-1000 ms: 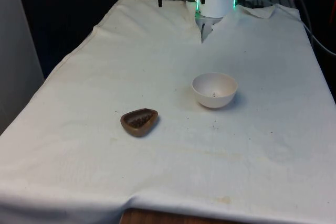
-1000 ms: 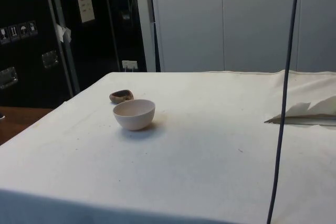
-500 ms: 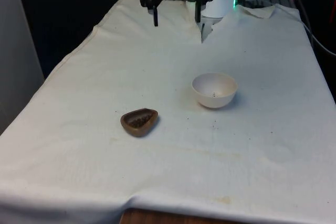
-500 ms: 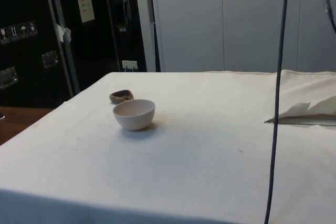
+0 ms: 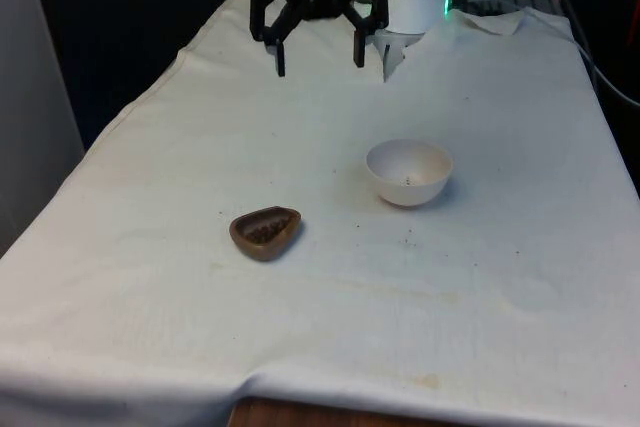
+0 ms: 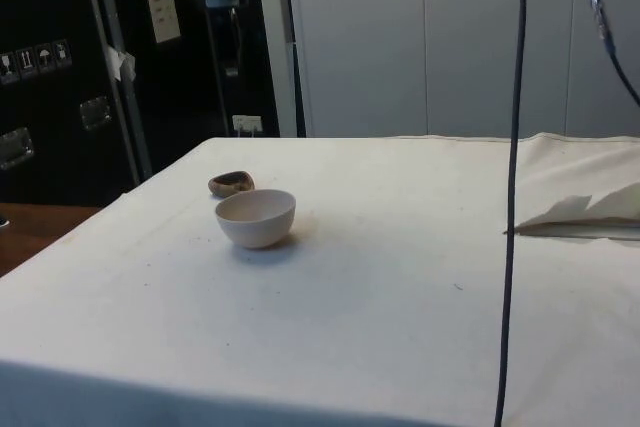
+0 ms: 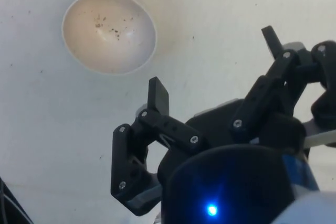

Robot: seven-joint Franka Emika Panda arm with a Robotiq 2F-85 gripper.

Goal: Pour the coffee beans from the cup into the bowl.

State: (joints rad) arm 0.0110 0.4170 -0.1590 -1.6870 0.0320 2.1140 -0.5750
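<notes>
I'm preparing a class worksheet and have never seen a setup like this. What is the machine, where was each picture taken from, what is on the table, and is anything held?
It is a white robot arm with a black two-finger gripper, open and empty, hanging above the white cloth. One camera faces the robot, one sits at the table's side, one rides on the wrist. On the cloth stand a small brown cup holding coffee beans and a round white bowl, apart from each other.

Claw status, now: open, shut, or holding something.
Claw: open, holding nothing, raised over the cloth at the table's far end, well apart from the brown cup of beans and the white bowl.
</notes>
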